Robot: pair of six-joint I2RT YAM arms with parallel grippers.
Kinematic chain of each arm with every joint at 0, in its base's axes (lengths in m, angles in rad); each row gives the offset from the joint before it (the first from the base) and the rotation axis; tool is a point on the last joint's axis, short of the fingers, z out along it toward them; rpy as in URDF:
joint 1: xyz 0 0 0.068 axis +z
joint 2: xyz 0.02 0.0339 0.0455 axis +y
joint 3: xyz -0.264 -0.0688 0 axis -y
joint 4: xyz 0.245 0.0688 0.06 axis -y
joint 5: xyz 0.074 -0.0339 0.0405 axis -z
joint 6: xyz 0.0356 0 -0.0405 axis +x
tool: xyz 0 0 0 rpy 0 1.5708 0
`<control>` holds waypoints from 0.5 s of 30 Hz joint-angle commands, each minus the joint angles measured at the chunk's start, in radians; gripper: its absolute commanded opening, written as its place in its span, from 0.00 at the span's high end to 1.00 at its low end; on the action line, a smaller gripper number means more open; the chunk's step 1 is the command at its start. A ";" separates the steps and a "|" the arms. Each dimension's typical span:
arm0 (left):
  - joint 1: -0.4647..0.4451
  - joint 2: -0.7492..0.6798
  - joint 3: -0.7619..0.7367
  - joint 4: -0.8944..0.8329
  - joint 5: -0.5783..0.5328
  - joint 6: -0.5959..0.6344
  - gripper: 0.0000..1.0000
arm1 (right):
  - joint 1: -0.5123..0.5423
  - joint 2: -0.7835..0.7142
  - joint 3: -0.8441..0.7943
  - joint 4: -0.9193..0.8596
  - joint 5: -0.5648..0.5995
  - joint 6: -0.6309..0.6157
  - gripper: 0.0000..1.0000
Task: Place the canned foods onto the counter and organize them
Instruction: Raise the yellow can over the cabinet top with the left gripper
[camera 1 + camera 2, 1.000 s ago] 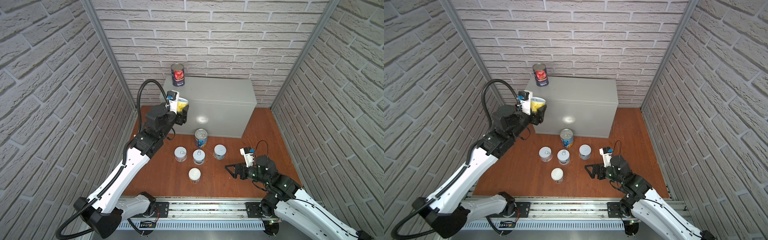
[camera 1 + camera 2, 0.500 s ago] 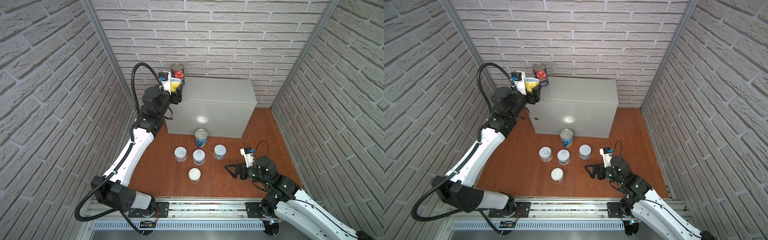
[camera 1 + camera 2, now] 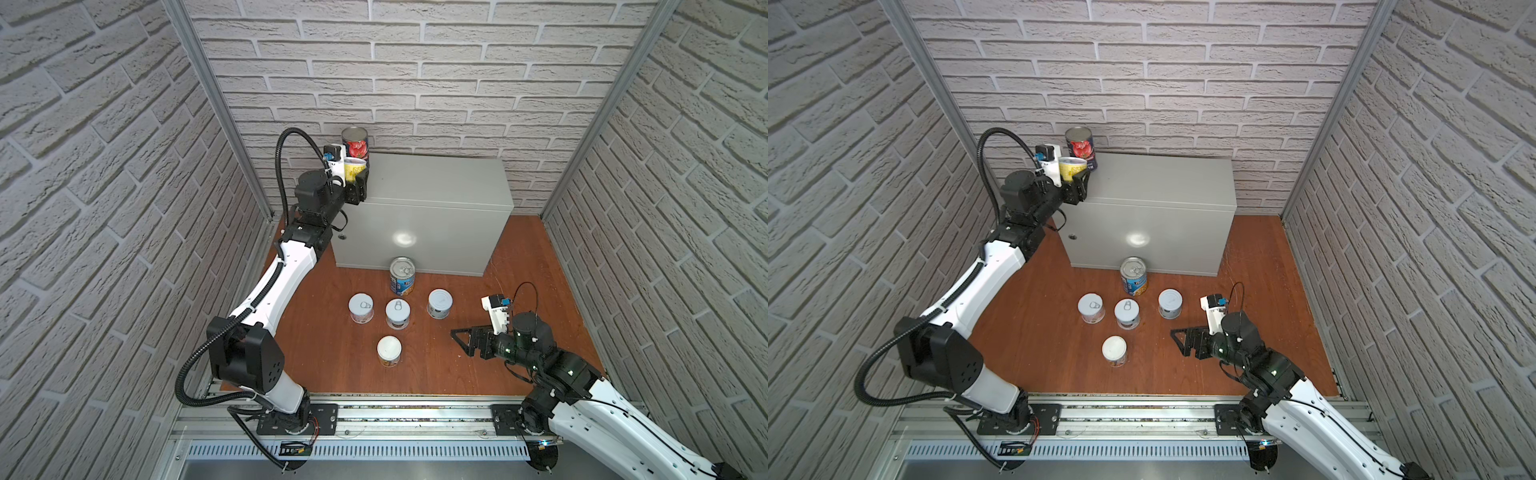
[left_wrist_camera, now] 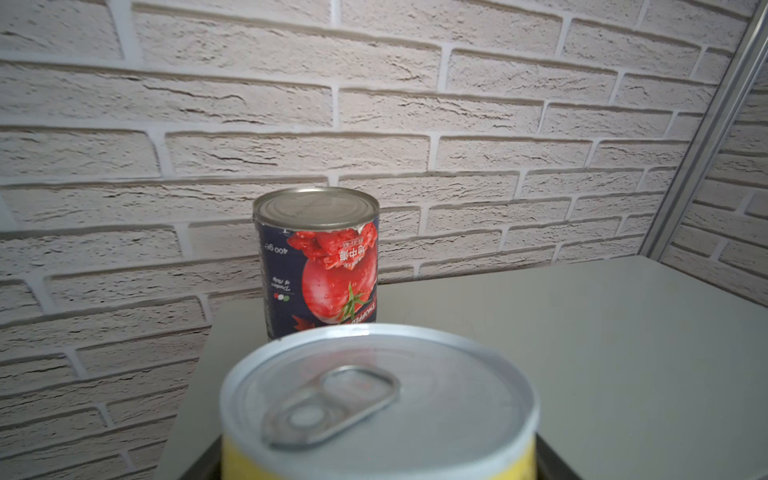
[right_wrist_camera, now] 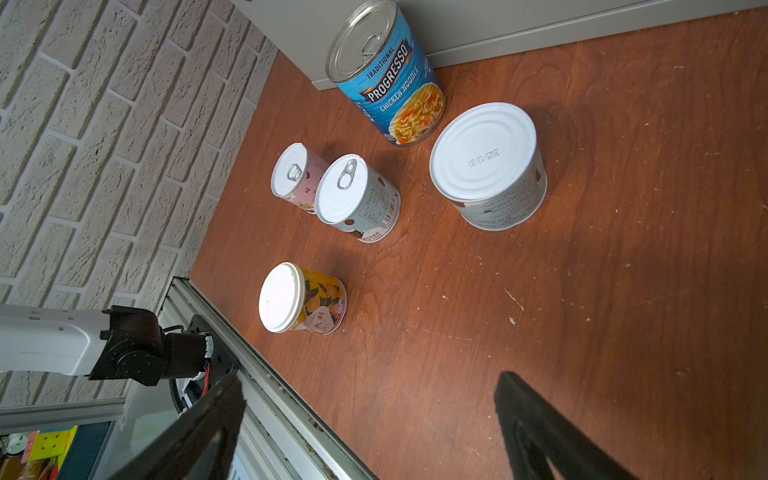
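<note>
In both top views, the left gripper [image 3: 356,183] is clamped on a yellow can [image 3: 354,168] at the counter [image 3: 436,183] by its left front corner, beside the tomato can [image 3: 355,143].

In the left wrist view, the tomato can [image 4: 318,257] stands upright just behind the yellow can.

In the right wrist view, the right gripper [image 5: 370,386] hangs with its fingers apart over the floor [image 5: 582,291]. The Progresso can [image 5: 386,70] and the short cans [image 5: 486,166] stand there.

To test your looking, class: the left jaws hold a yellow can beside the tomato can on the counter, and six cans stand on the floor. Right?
No: five cans stand on the floor, not six. The right wrist view shows the Progresso can, three pale cans and one orange-labelled can. The yellow can, tomato can and counter are as stated.
</note>
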 commanded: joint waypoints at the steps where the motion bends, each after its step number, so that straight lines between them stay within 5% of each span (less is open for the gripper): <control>1: 0.020 0.005 -0.009 0.203 0.037 -0.012 0.42 | 0.004 0.013 0.014 0.012 0.021 -0.030 0.05; 15: 0.044 0.085 -0.069 0.285 0.069 -0.012 0.40 | 0.003 0.030 0.064 -0.097 0.132 -0.080 0.05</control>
